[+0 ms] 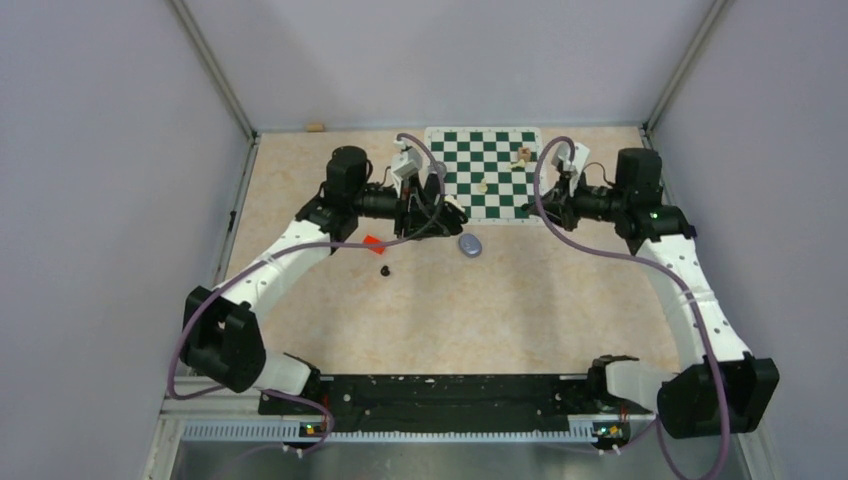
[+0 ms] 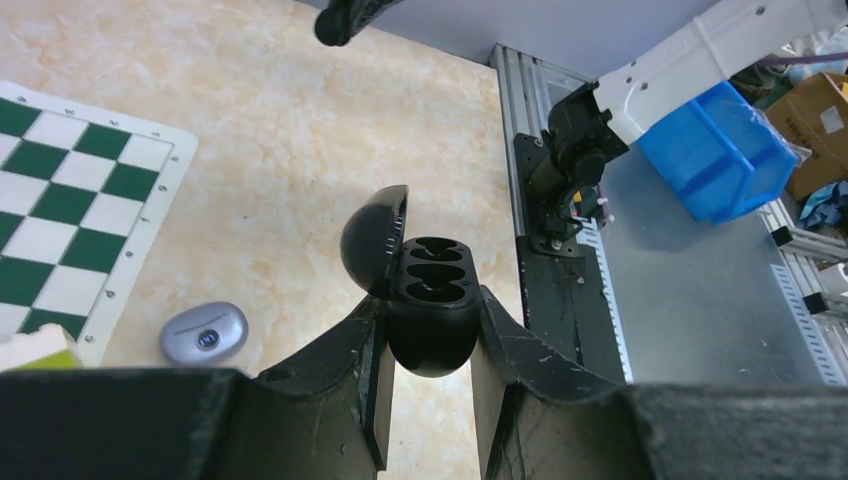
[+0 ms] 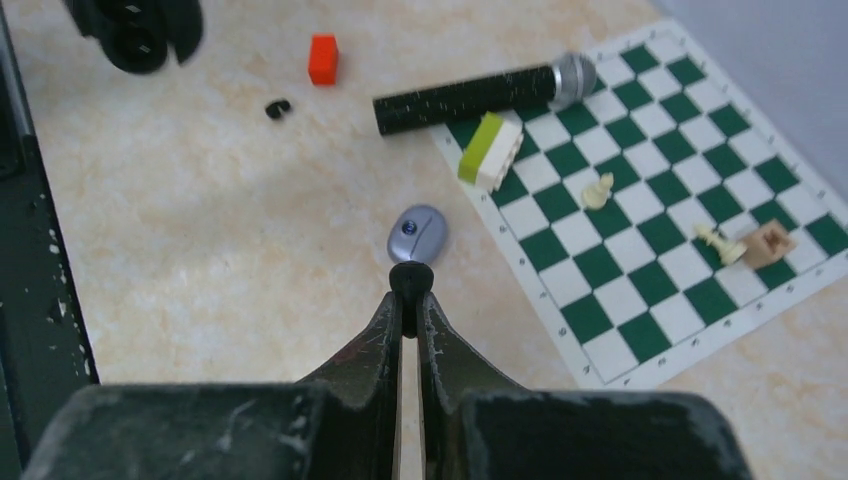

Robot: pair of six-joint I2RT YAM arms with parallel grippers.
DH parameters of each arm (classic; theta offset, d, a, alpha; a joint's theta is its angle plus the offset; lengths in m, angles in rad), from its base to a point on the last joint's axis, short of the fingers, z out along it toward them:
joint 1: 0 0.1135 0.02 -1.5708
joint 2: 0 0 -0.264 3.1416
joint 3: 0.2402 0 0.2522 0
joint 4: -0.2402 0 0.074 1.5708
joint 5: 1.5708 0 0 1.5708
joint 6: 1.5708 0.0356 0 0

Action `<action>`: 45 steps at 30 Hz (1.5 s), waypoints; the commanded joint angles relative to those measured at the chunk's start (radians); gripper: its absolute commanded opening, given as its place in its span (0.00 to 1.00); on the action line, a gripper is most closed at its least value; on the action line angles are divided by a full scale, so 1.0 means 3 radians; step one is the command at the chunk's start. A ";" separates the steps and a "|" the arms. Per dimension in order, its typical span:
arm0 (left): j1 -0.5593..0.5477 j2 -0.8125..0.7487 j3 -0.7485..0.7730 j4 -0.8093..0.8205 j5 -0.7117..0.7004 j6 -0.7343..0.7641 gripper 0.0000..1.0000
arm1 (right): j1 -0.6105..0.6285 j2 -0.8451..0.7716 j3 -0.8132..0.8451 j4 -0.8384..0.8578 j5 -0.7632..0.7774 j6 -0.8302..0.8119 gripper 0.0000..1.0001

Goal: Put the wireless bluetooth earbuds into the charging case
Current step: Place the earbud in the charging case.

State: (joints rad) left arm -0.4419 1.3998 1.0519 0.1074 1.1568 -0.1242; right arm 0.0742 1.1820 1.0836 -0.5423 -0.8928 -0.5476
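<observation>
the step in hand is bringing the first earbud to the charging case. the left hand (image 2: 432, 310) is closed on the black charging case (image 2: 430, 345) and holds it up above the counter (image 2: 300, 120), in the lower middle of the left wrist view. its lid (image 2: 375, 240) stands open to the left, and the two sockets look empty.

the right hand (image 3: 410, 298) is closed almost fully, and a small black earbud (image 3: 410, 275) is pinched at the very tips of its fingers, in the middle of the right wrist view. a second black earbud (image 3: 277, 107) lies on the counter in the upper left of that view, near a red block (image 3: 322, 58). a pale oval piece (image 3: 417, 233) lies just above the fingertips in the picture.

in the top view the two hands are apart. i think the next move needs the right hand to travel to the case, line the earbud up with one socket in the correct turn, and press it gently. the grip is small, so the earbud may slip.
</observation>
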 commanded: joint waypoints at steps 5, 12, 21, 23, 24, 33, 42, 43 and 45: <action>-0.0010 0.0198 0.0987 -0.1324 0.0133 0.1106 0.00 | 0.0302 -0.0488 0.0414 0.0901 -0.0615 0.0929 0.00; -0.0235 0.0223 0.0587 -0.0807 0.0281 0.0897 0.00 | 0.0539 -0.0681 -0.0140 0.2269 -0.0920 0.2015 0.00; -0.0409 0.0347 0.0522 -0.0832 0.0448 0.1011 0.00 | 0.0693 -0.0883 -0.0456 0.2108 -0.1004 0.1622 0.00; -0.0409 0.0352 0.0514 -0.0833 0.0442 0.1017 0.00 | 0.0706 -0.0888 -0.0460 0.2022 -0.0983 0.1598 0.00; -0.0411 0.0348 0.0502 -0.0833 0.0436 0.1024 0.00 | 0.0730 -0.0891 -0.0471 0.1983 -0.0980 0.1589 0.00; -0.0411 0.0330 0.0521 -0.0839 0.0371 0.0989 0.00 | 0.0926 -0.0908 -0.0672 0.1824 -0.0715 0.1320 0.00; -0.0411 0.0276 0.0493 -0.0761 0.0291 0.0896 0.00 | 0.1007 -0.0841 -0.0824 0.1976 -0.0624 0.1336 0.00; -0.0413 0.0262 0.0488 -0.0755 0.0287 0.0889 0.00 | 0.1016 -0.0832 -0.0829 0.1978 -0.0617 0.1324 0.00; -0.0410 0.0249 0.0470 -0.0739 0.0281 0.0877 0.00 | 0.1028 -0.0830 -0.0837 0.1968 -0.0592 0.1299 0.00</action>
State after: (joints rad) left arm -0.5636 1.5055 1.1969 -0.1719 1.2369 0.1509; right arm 0.3645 0.9321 0.8299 0.0113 -1.0828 -0.1318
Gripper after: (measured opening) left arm 0.347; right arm 0.036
